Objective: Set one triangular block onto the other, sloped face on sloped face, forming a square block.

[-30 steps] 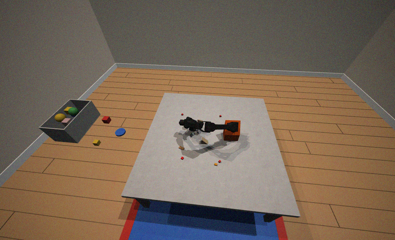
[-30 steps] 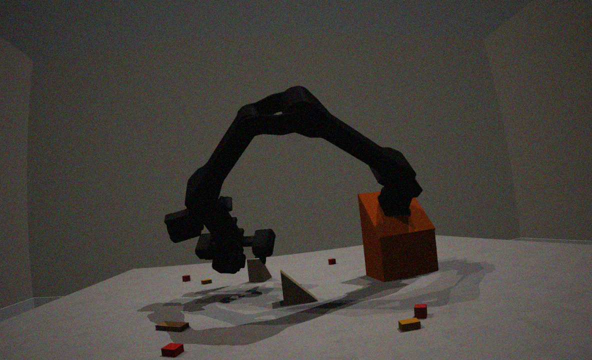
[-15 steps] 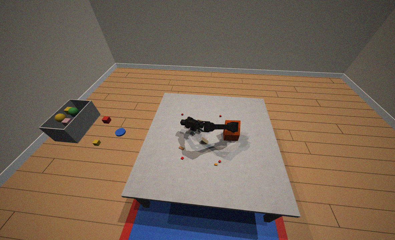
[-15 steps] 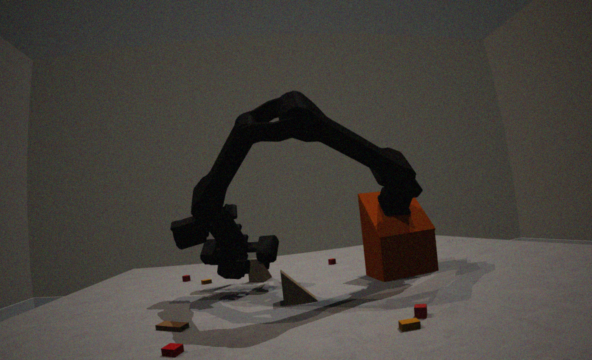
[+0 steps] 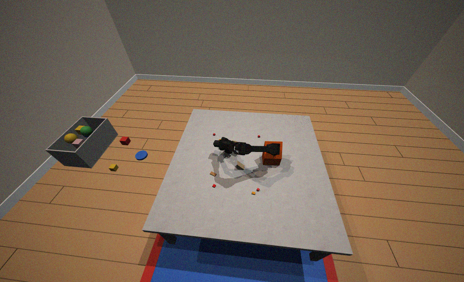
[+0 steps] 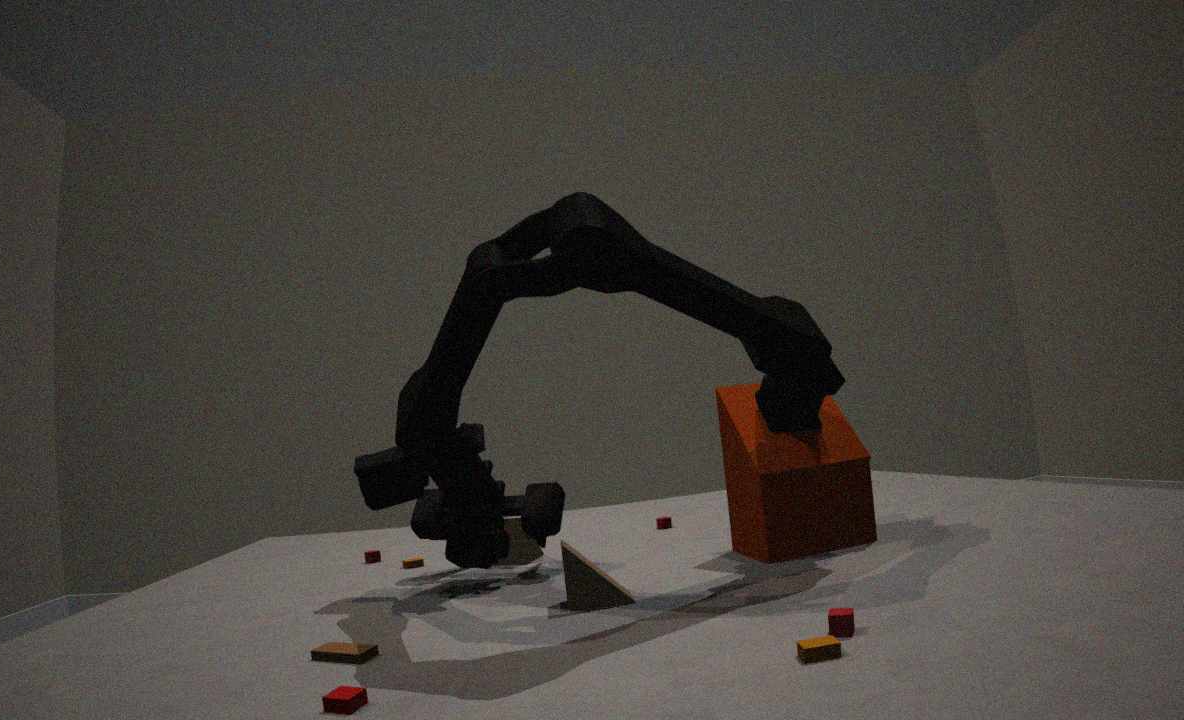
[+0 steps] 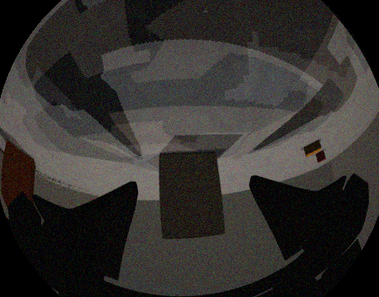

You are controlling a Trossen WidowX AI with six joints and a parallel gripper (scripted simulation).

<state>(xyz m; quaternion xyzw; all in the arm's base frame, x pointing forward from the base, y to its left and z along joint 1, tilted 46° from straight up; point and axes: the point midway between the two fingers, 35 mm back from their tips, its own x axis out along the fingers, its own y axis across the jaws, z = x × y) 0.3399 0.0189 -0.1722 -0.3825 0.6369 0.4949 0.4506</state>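
One triangular block (image 6: pixel 592 586) (image 5: pixel 240 165) rests on the table, nearer the exterior camera, with its slope facing up and to the right. The other triangular block (image 6: pixel 520 546) (image 7: pixel 191 202) is largely hidden behind the hand in the exterior view; in the wrist view it is dark and centred in the gap between the fingers. The blocks are apart. My gripper (image 7: pixel 196 186) is open and empty, tilted and low over the table, pointing toward that farther block. How far the fingertips reach around it, and whether they touch it or the table, I cannot tell.
An orange box (image 5: pixel 271 160) (image 6: pixel 815 510) (image 7: pixel 17 173) stands by the arm's base. A flat tan brick (image 5: pixel 212 173) (image 6: pixel 344 652), a red brick (image 5: pixel 214 185) (image 6: pixel 344 699) and an orange brick (image 5: pixel 253 193) (image 6: pixel 818 649) lie nearer the top camera. Other small red cubes are scattered around.
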